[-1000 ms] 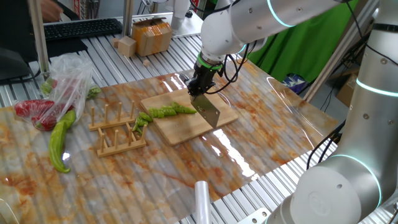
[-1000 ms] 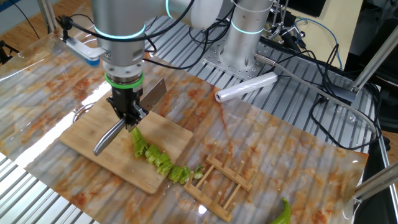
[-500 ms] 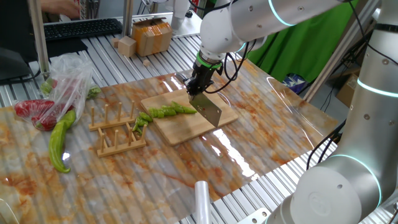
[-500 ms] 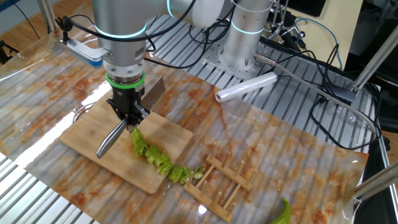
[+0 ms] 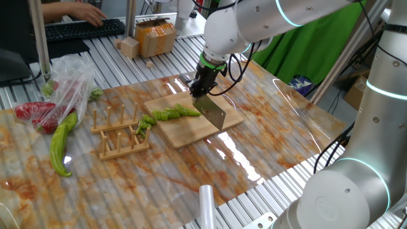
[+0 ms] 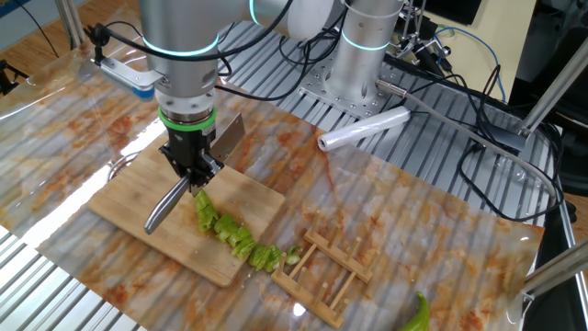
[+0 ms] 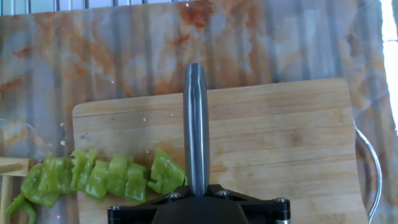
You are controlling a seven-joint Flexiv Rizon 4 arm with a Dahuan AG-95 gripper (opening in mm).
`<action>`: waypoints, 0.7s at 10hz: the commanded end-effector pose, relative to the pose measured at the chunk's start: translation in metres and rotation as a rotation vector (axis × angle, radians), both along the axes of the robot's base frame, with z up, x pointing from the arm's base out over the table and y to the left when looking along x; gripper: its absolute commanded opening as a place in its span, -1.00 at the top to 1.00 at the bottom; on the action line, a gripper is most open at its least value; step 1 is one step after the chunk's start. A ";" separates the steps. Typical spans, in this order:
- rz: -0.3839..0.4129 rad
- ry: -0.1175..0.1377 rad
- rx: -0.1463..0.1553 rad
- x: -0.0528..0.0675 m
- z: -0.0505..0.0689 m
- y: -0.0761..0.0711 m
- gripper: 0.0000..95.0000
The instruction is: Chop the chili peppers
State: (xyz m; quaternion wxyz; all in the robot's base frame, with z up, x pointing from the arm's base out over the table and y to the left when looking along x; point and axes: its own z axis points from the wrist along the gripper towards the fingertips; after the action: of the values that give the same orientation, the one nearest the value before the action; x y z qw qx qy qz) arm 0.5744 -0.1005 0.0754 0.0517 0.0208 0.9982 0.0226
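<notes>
A green chili pepper (image 5: 169, 114), cut into several short chunks, lies in a row on the wooden cutting board (image 5: 191, 131). It also shows in the other fixed view (image 6: 230, 235) and in the hand view (image 7: 106, 177). My gripper (image 5: 202, 89) is shut on a steel knife (image 5: 214, 115) and holds it over the board, at the end of the chunk row nearest the board's middle. The gripper (image 6: 195, 179) has the knife's blade (image 6: 230, 136) on one side and its handle (image 6: 165, 207) on the other. In the hand view the knife (image 7: 196, 124) stands right of the last chunk.
A wooden rack (image 5: 118, 135) stands left of the board, next to the outermost chunks. A thicker pale green pepper (image 5: 60, 144) and a plastic bag with red peppers (image 5: 51, 95) lie further left. A plastic roll (image 5: 206, 203) lies at the table's front edge.
The gripper with the knife has barely moved. The chunks have not moved.
</notes>
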 end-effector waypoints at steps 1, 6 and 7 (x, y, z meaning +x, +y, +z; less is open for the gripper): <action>-0.002 0.002 0.002 0.000 0.001 0.000 1.00; 0.008 0.001 0.001 0.000 0.001 0.000 1.00; 0.007 0.002 0.001 0.000 0.001 0.000 1.00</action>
State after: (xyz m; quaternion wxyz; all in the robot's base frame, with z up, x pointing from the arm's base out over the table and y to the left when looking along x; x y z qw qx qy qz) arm 0.5740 -0.0999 0.0756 0.0506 0.0175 0.9983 0.0226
